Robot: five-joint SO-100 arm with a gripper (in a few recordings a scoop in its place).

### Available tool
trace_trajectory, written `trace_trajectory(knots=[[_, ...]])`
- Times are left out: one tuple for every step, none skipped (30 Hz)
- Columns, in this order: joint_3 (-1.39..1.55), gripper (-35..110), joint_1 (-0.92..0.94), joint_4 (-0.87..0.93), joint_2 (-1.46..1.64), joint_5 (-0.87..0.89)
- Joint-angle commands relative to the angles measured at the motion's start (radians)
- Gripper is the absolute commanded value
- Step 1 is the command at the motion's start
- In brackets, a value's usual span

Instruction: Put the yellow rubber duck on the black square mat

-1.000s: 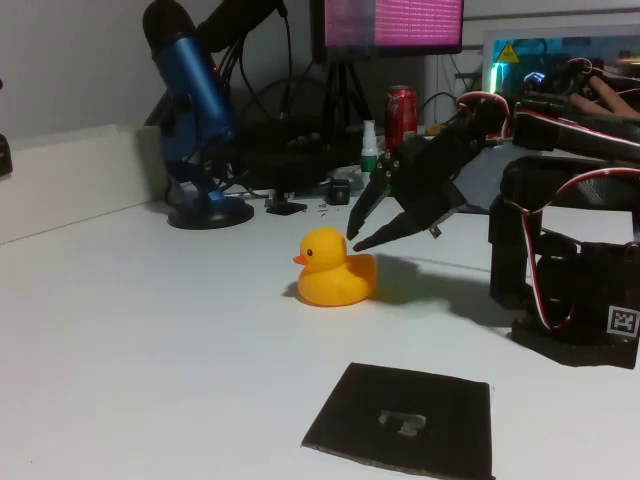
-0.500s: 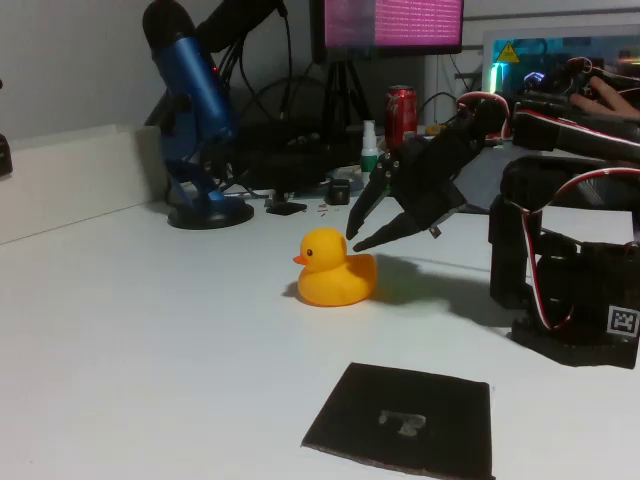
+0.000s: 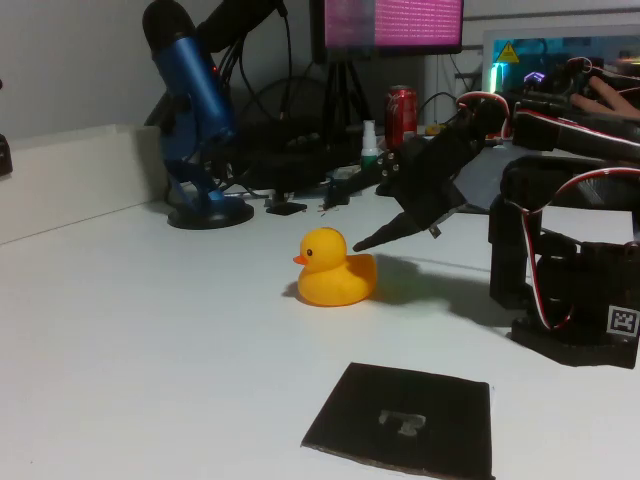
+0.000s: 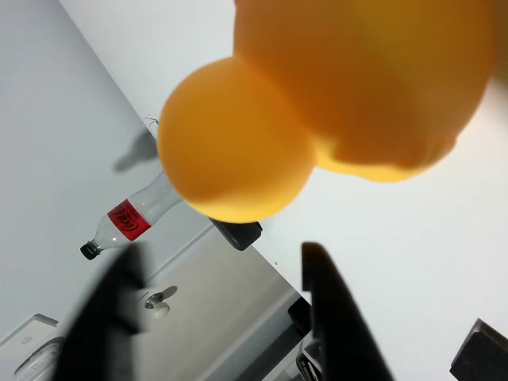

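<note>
On the white table (image 3: pixel 150 330), a blue microphone (image 3: pixel 195 110) stands at back left in the fixed view. The yellow rubber duck (image 3: pixel 333 268) sits mid-table, behind the black square mat (image 3: pixel 405 420). Just right, the gripper (image 3: pixel 345 222) hovers with jaws partly open, empty. Cluttered desk behind.

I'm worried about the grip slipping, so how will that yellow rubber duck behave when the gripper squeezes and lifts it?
The yellow rubber duck looks glossy and rounded, so it may slip out of a narrow pinch. It is probably hollow and light, likely giving a little under pressure. It sits on a broad flat base, so a nudge from the open gripper would probably slide it rather than tip it.
</note>
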Motion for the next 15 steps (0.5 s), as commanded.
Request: trace_trajectory(knots=[[-0.008,32,-0.017,0.006,0.012,0.014],[-0.009,34,-0.017,0.006,0.012,0.014],[-0.009,36,-0.017,0.006,0.011,0.014],[-0.009,38,-0.017,0.006,0.011,0.014],[-0.011,40,-0.015,0.006,0.011,0.015],[-0.011,43,-0.012,0.006,0.011,0.015],[-0.011,45,-0.011,0.006,0.011,0.015],[-0.011,46,-0.009,0.006,0.011,0.015],[-0.011,48,-0.008,0.006,0.011,0.015],[-0.011,49,-0.008,0.006,0.011,0.015],[-0.011,51,-0.008,0.006,0.011,0.015],[-0.011,51,-0.008,0.006,0.011,0.015],[-0.011,52,-0.008,0.006,0.011,0.015],[-0.011,52,-0.008,0.006,0.011,0.015],[-0.011,52,-0.008,0.006,0.011,0.015]])
